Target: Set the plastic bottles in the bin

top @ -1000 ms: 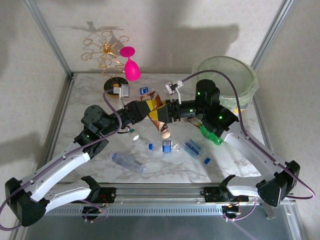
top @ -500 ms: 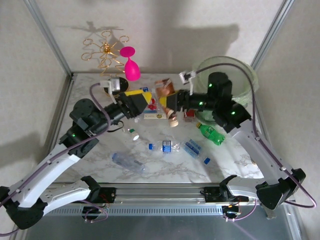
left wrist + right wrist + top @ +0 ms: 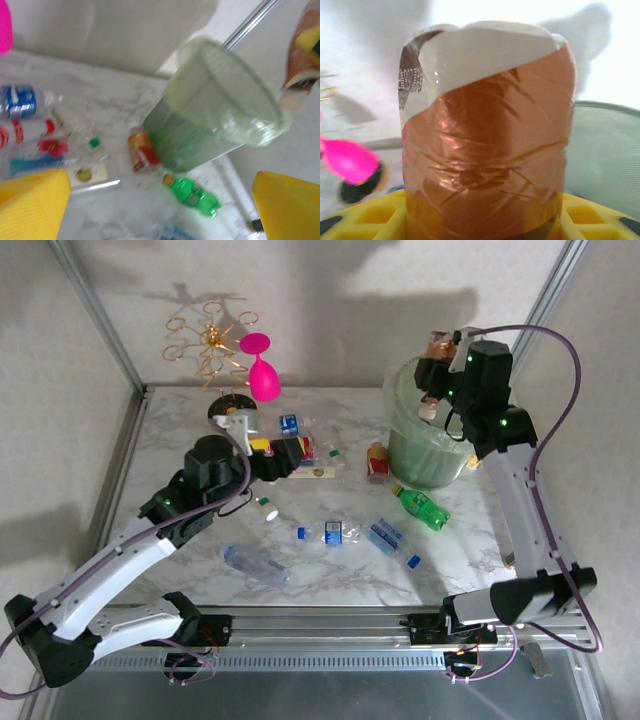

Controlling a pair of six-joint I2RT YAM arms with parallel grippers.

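My right gripper (image 3: 436, 375) is raised at the rim of the pale-green bin (image 3: 430, 455), shut on a brown-labelled plastic bottle (image 3: 438, 344). In the right wrist view that bottle (image 3: 485, 150) stands between the yellow fingers (image 3: 600, 220). My left gripper (image 3: 298, 453) hangs open and empty over the back middle of the table. Its wrist view faces the bin (image 3: 215, 125), a green bottle (image 3: 192, 195) and a red and gold can (image 3: 142, 150). More bottles lie on the marble: green (image 3: 422, 508), blue-labelled (image 3: 385, 537) (image 3: 328, 533), clear (image 3: 255, 565).
A pink wine glass (image 3: 262, 375) and a gold wire rack (image 3: 210, 345) stand at the back left. Flattened packaging and a small blue-labelled bottle (image 3: 289, 423) clutter the back middle. Metal frame posts (image 3: 100, 315) rise at the table's back corners.
The left gripper let go of the brown-labelled bottle, opened and drew back to the left. The right arm carried the bottle from the table's middle up to the bin's rim.
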